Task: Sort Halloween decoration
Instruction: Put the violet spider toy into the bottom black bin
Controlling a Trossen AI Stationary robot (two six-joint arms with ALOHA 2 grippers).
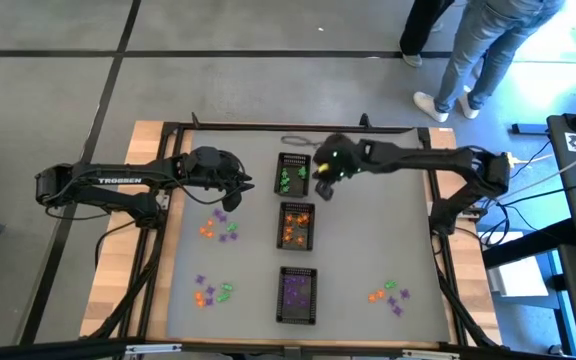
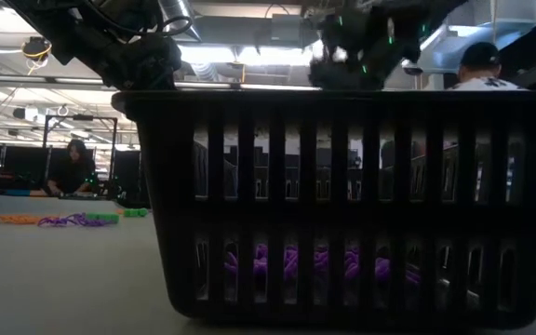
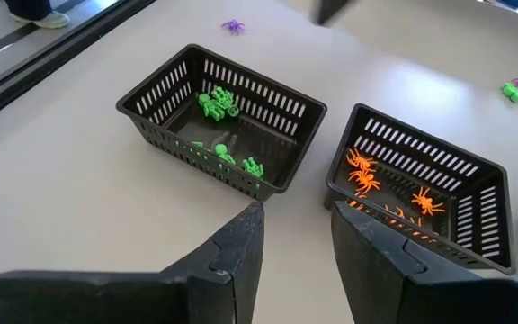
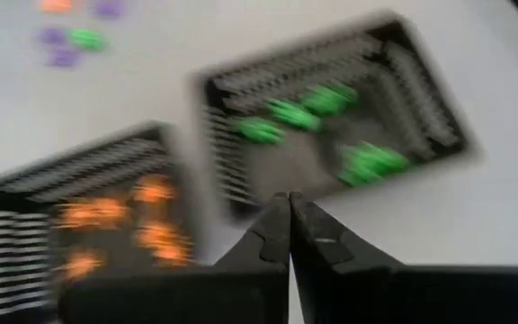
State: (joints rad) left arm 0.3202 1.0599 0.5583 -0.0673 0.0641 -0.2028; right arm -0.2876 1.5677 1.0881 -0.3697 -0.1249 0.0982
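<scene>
Three black mesh trays stand in a column mid-table. The far tray [image 1: 293, 175] holds green trinkets [image 3: 216, 103], the middle tray [image 1: 298, 226] orange ones [image 3: 364, 174], and the near tray [image 1: 296, 294] purple ones [image 2: 314, 261]. Loose orange, green and purple trinkets lie on the table in clusters [image 1: 219, 225], [image 1: 213, 293], [image 1: 389, 295]. My left gripper [image 3: 295, 229] is open and empty, just left of the far tray [image 1: 245, 184]. My right gripper [image 4: 288, 202] is shut with nothing visible between its fingers. It hovers by the far tray's right side [image 1: 324, 185].
One purple trinket [image 3: 233, 26] lies on the table to the right of the green tray. A black frame [image 1: 268, 126] runs around the grey table top. People's legs [image 1: 468, 50] show on the floor past the far right corner. Bare table surface lies between the clusters and the trays.
</scene>
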